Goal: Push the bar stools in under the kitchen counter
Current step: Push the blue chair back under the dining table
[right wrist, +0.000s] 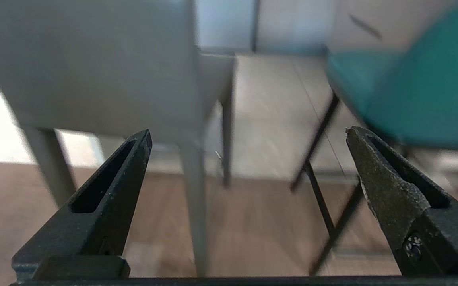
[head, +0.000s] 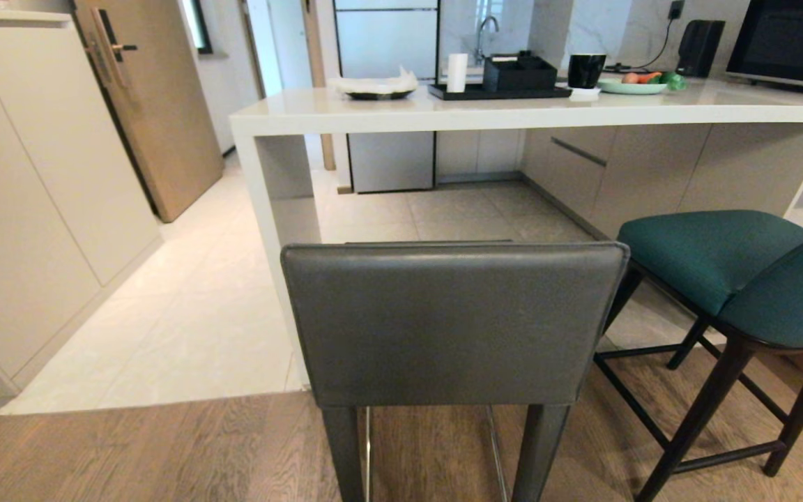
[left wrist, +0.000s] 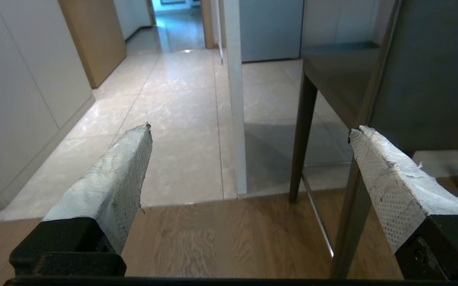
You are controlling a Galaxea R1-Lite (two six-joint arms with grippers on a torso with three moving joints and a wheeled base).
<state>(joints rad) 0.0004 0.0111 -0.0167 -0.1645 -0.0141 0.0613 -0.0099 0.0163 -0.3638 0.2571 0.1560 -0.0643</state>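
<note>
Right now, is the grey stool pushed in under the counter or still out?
Out. The grey stool stands upright with its back well short of the kitchen counter edge; how far its hidden seat reaches under, cannot tell.

This is a home kitchen, built around a long white kitchen counter (head: 513, 111) with two bar stools (head: 450, 321) drawn up before it. On the counter stand a black mug (head: 586, 70), a plate of vegetables (head: 635, 85) and a microwave (head: 788, 42); behind it a sink tap (head: 485, 31) shows, and a wooden door (head: 150, 104) stands off its end
</note>
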